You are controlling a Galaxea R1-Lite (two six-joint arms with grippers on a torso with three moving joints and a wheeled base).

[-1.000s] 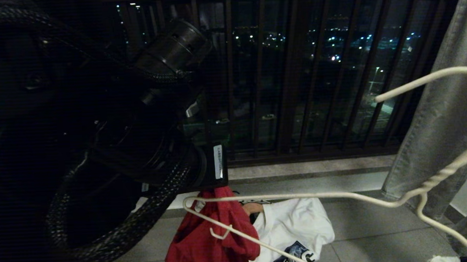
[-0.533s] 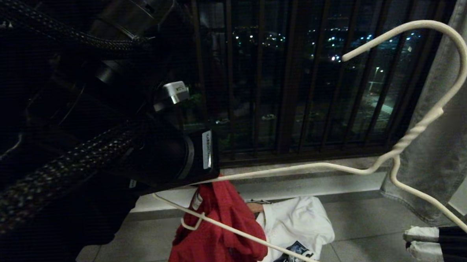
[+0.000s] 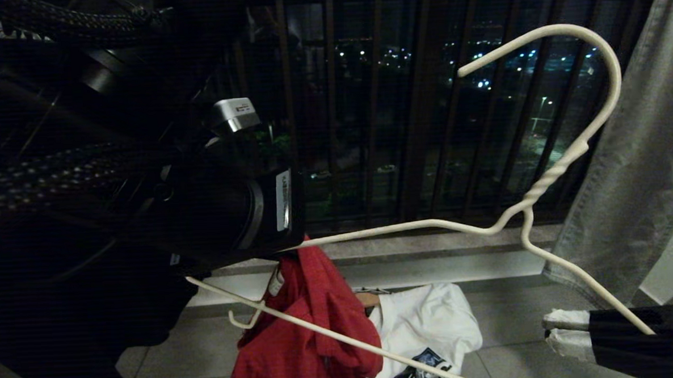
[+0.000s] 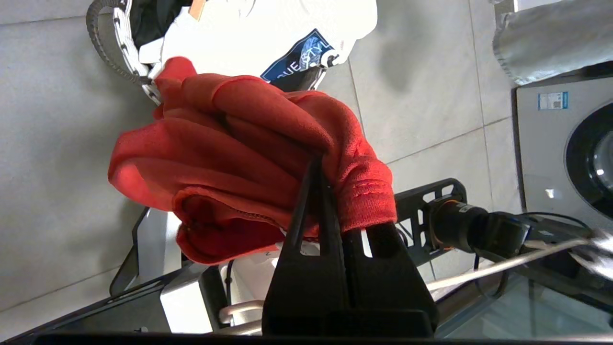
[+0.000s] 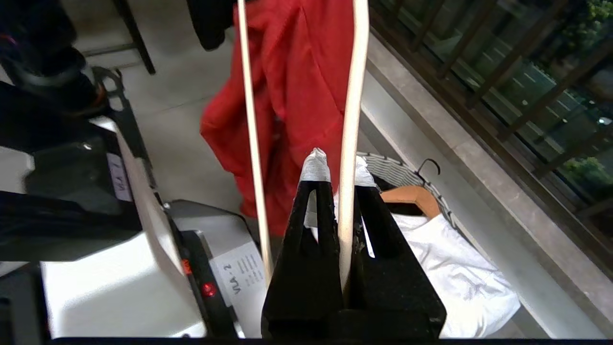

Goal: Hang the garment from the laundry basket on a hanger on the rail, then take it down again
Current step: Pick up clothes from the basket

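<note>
Garment (image 4: 249,143) is pinched in the left hand (image 4: 318,165) at 9 o'clock; hanger (image 3: 429,226) is pinched by the right hand (image 5: 337,165) at 4 o'clock.

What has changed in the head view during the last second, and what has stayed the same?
The hanger, clamped in the right gripper, swung up and toward the left: its hook now stands high before the window bars, and the gripper has entered from the right. The left arm's wrist rose. The left gripper still grips the red garment. The white T-shirt lay unmoved.
</note>
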